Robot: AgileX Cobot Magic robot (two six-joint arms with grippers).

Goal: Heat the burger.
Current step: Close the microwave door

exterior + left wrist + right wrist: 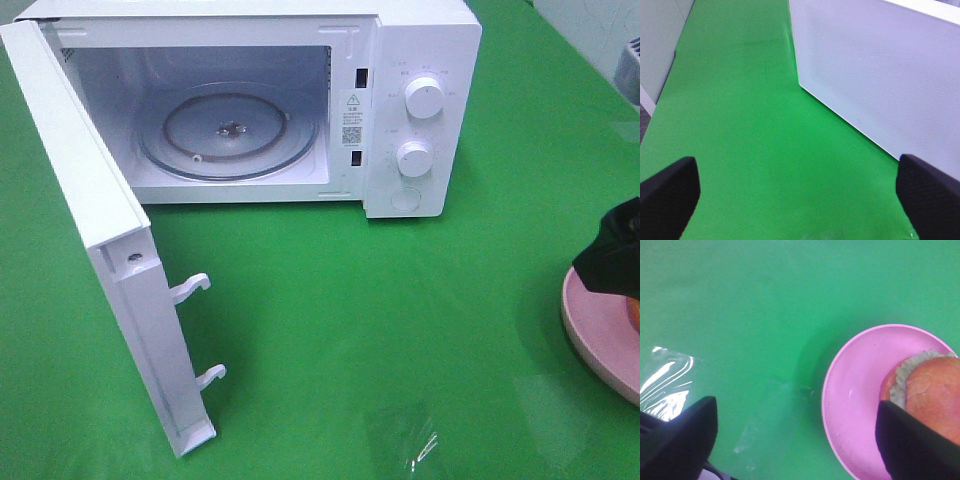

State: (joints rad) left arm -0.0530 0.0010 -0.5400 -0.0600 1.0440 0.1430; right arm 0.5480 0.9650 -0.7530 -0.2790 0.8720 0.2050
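Burger [932, 390] sits on the pink plate [855, 400] at three o'clock on the green tabletop [400, 330]. Microwave [420, 110] door wide open, its warning sticker [352, 103] unreadable. Both pincers gape, empty.

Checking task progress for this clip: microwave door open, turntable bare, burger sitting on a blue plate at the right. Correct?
Not quite: the plate is pink, not blue, as the right wrist view shows. The microwave door is open, the turntable bare, the burger on its plate at the right.
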